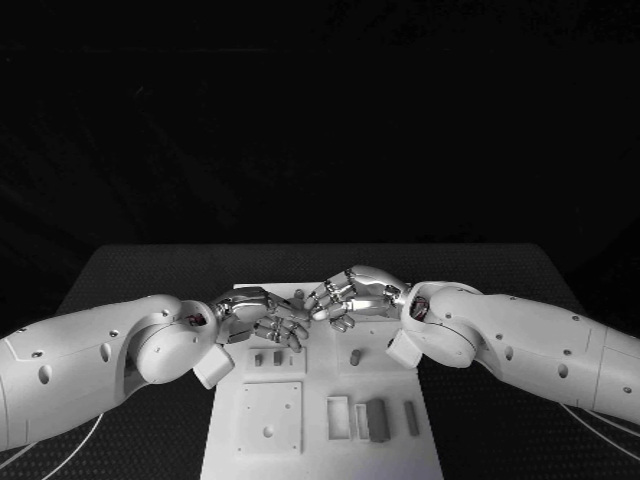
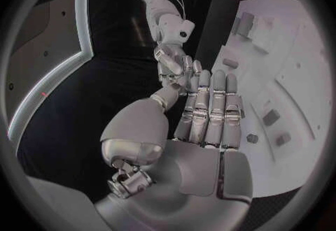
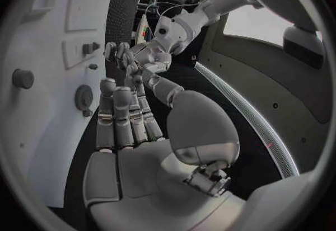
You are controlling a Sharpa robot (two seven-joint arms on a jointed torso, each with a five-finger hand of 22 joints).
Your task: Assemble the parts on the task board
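Nearest the robot, the white task board (image 1: 270, 420) is lying on the black tabletop (image 1: 133, 270), running from the bottom of the head view up the middle. On its near end a square raised plate (image 1: 271, 418) is sitting to the left, and two open white boxes and two grey cylinders (image 1: 376, 420) are lying side by side to the right of it. Farther along, small dark parts (image 1: 258, 358) are sitting in a row of recesses, with one more (image 1: 356, 356) just to their right. Beyond these, the two arms are coming in from either side and meeting over the far end of the board. The left robot hand (image 1: 267, 317) is hovering with its fingers stretched out and held side by side (the left wrist view shows them straight and close together), pinching nothing I can see. The right robot hand (image 1: 353, 295) is facing it, fingertips nearly touching; its fingers are likewise lying straight and together, and whether anything small sits between the two hands cannot be told.
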